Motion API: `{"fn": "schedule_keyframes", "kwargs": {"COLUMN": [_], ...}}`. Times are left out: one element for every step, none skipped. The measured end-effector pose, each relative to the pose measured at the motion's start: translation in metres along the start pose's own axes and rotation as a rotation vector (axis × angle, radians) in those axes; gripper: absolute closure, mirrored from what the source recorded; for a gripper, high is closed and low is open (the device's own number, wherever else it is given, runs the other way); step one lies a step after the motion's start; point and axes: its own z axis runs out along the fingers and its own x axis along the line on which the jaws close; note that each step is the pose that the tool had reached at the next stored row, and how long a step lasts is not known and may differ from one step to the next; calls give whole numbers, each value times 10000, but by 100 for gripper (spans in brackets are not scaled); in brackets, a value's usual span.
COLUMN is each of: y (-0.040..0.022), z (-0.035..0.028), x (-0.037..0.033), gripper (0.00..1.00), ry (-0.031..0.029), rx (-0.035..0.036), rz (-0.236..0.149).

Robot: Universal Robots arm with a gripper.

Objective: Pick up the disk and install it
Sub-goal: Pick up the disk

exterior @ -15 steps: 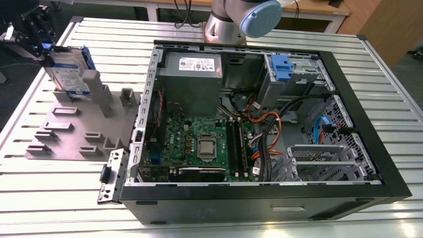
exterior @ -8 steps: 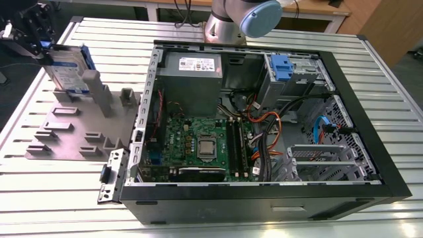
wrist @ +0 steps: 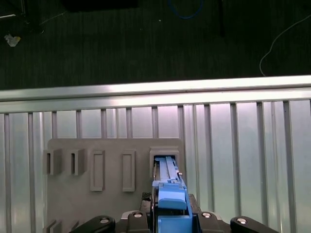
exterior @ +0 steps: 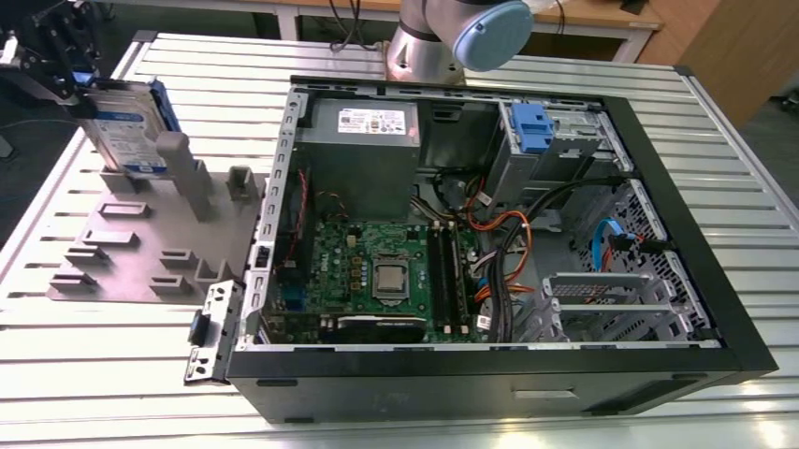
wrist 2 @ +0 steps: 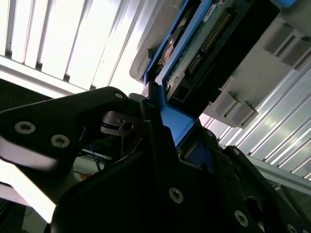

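Where the slatted metal table (exterior: 112, 374) is spread across the exterior view, an open black computer case (exterior: 474, 374) is laid on its side upon it, with the motherboard (exterior: 374, 267) exposed; just beside the case, toward the exterior view's left, a grey slotted holder (exterior: 125, 253) is set on the slats; the disk (exterior: 125, 131) is stood on edge in an end slot of that holder; in the first wrist view its blue carrier frame (wrist: 167, 194) is seen standing up out of the slot; the gripper (exterior: 75, 89) is placed at the disk's upper end; in the second wrist view the black fingers (wrist 2: 155, 141) are seen clamped upon the blue end handle (wrist 2: 177, 121).
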Motion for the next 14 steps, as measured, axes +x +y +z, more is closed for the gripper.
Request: {"fn": "schedule_keyframes", "kwargs": {"y": [0,0,0,0,0,0,1,1,1,1,1,1,1,1], "z": [-8,-16,-25,-37,-50,-65,-80,-93,-106,-119,-130,-142,-155,-167], "x": [0,0,1,1,2,2,3,3,4,4,4,5,5,6], "gripper": [64,64,64,64,64,64,64,64,64,64,64,64,64,64], "ry": [-2,-3,-4,-4,-4,-4,-4,-5,-4,-4,-4,-4,-4,-4], "rx": [-1,0,0,-1,-1,0,0,1,1,0,-1,-1,-1,0], "rz": [0,1,1,1,0,1,1,1,1,1,1,1,0,1]}}
